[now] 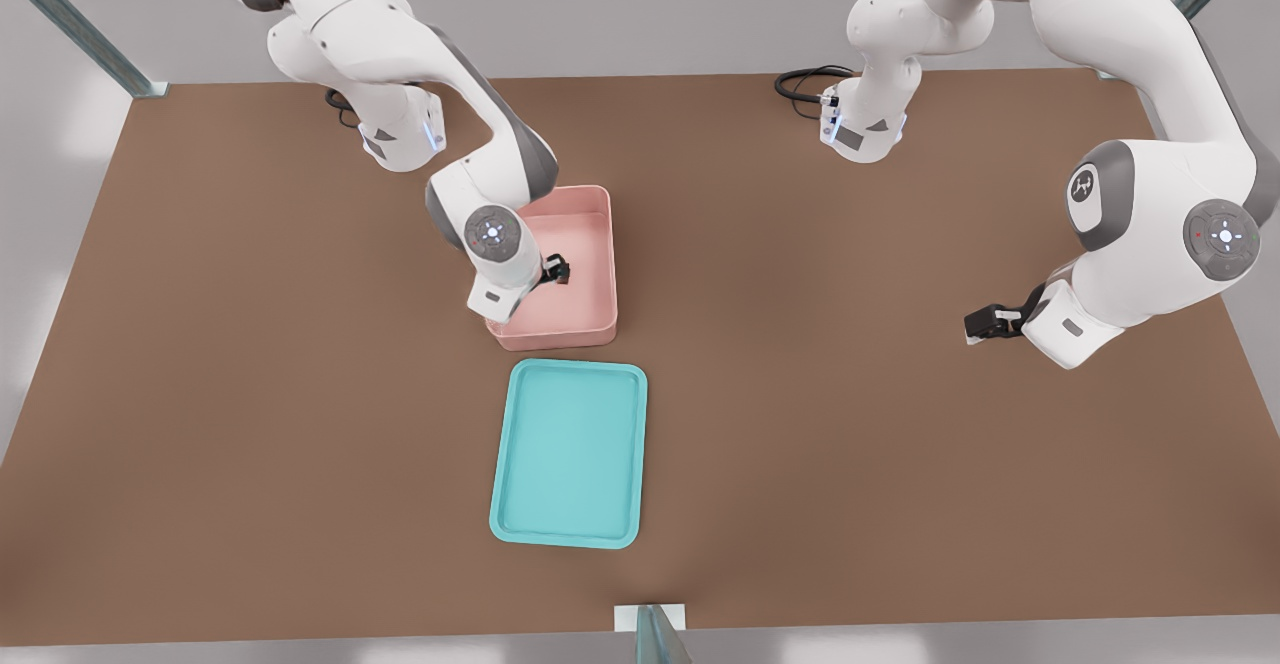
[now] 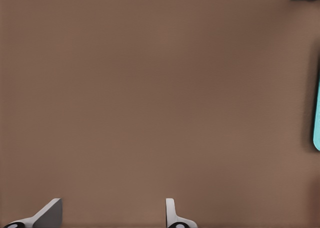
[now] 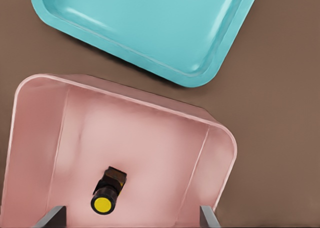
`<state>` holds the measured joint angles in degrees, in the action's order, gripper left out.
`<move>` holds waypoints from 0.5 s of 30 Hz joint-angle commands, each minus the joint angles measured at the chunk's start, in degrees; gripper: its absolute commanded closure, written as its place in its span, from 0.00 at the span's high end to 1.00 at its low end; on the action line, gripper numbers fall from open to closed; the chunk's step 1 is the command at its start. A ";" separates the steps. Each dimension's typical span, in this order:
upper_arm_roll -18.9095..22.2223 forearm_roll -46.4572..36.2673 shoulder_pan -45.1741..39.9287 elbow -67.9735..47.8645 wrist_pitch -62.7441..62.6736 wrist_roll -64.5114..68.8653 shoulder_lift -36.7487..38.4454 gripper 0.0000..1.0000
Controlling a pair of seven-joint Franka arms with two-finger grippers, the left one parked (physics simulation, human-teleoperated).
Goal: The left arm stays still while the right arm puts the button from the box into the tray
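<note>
The pale pink box (image 1: 603, 244) stands mid-table, and the teal tray (image 1: 570, 454) lies just in front of it, nearer the camera. The right arm reaches over the box from the front view's left, and its black gripper (image 1: 556, 270) hangs above it. In the right wrist view the button (image 3: 107, 190) lies on its side on the box floor (image 3: 150, 138), yellow cap facing the camera. It sits below my open gripper (image 3: 132, 217), closer to one fingertip (image 3: 56, 215), and nothing touches it. The tray (image 3: 150, 22) holds nothing.
The parked arm (image 1: 1150, 234) stands at the front view's right, its gripper high over bare brown table (image 1: 850, 424). Both arm bases and a black cable (image 1: 805, 79) sit along the far edge. A sliver of the tray (image 2: 317, 112) shows in the left wrist view.
</note>
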<state>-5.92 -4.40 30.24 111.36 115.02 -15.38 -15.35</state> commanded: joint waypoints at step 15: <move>-0.23 -0.96 7.55 17.83 31.23 -40.96 -0.12 1.00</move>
<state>-6.15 -5.33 37.84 129.09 141.50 -37.92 -15.14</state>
